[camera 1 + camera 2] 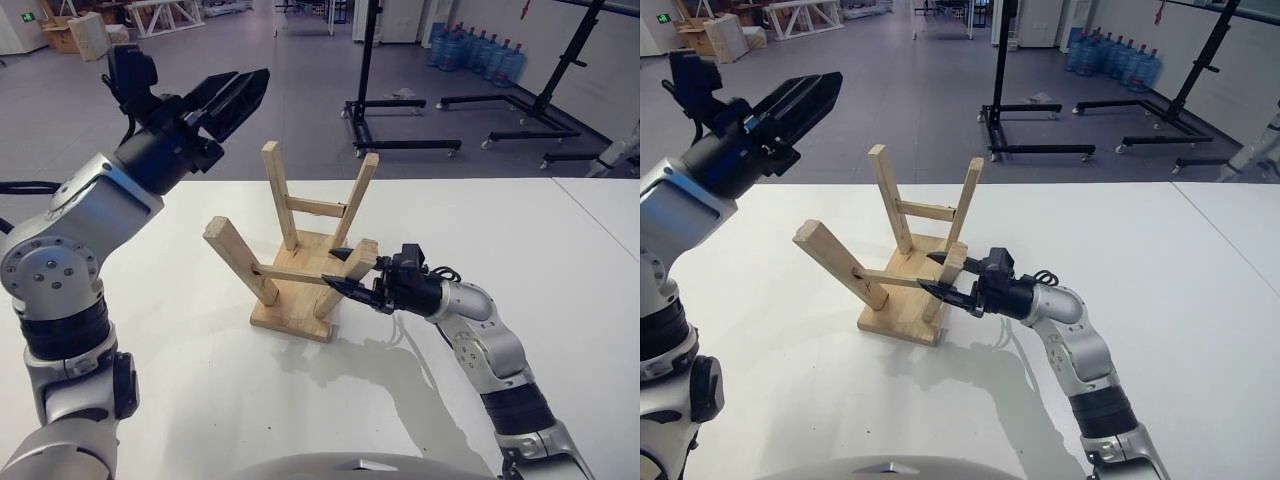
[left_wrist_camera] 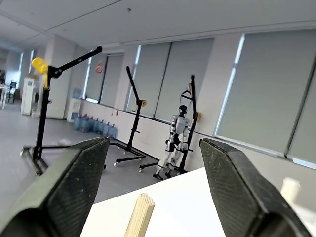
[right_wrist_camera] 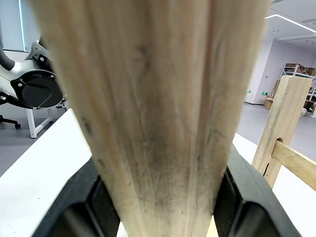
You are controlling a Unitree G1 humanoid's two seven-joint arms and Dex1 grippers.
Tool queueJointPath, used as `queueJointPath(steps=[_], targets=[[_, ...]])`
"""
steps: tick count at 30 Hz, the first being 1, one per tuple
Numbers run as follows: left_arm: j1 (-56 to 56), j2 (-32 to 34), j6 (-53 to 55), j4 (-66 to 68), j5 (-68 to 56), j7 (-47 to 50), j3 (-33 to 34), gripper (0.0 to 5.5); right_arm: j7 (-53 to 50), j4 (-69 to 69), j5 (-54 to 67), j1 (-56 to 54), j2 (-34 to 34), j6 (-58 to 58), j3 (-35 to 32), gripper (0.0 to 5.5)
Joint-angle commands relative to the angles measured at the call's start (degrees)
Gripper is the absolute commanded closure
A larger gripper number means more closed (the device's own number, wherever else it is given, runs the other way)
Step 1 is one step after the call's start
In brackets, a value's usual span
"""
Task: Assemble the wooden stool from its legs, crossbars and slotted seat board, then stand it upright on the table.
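Pale wooden stool [image 1: 300, 250], upturned, legs up

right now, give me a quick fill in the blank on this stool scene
1. The stool stands upside down on its ___.
2. The right tool is shut on one ___.
3. The left tool is raised, ___ and holds nothing.
Missing words: seat; leg; open.
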Motion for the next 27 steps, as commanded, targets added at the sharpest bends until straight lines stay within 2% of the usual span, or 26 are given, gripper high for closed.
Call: queueJointPath(steps=[1,4,7,11,15,20,27], targets=[[-1.42,-1.09,4.4,0.41,1.07,8.66,-5.1,2.15,-5.25,0.09,-3.97,-2.89,1.12,3.84,1.76,3.44],[-0.93,3.93,8.14,-3.42,11.15,7.16,-12.14,2.15,-9.03,-0.14,-6.83,-5.16,3.32,5.82,4.31,3.44],[-2.18,-6.42,3.01,-0.11,-3.64,17.67,-6.69,2.15,-11.53,0.45,-8.8,-5.9,5.68,6.54,6.66,3.44],[0.73,-20.14,-14.06,2.03,-29.96,35.09,-1.59,2.15,-12.91,3.26,-10.6,-6.47,7.02,5.55,7.38,3.44],[5.64,-25.55,-19.85,-1.06,-34.2,41.47,-0.32,2.15,-12.97,3.89,-10.67,-6.57,7.34,5.19,7.56,3.44],[15.27,-27.84,-21.42,-5.14,-34.09,43.53,-2.65,2.15,-13.56,4.47,-11.82,-6.78,7.42,4.86,8.13,3.44],[24.84,-27.09,-17.29,4.82,-31.8,30.37,-6.17,2.15,-14.29,4.26,-12.23,-7.77,7.45,5.52,8.65,3.44]])
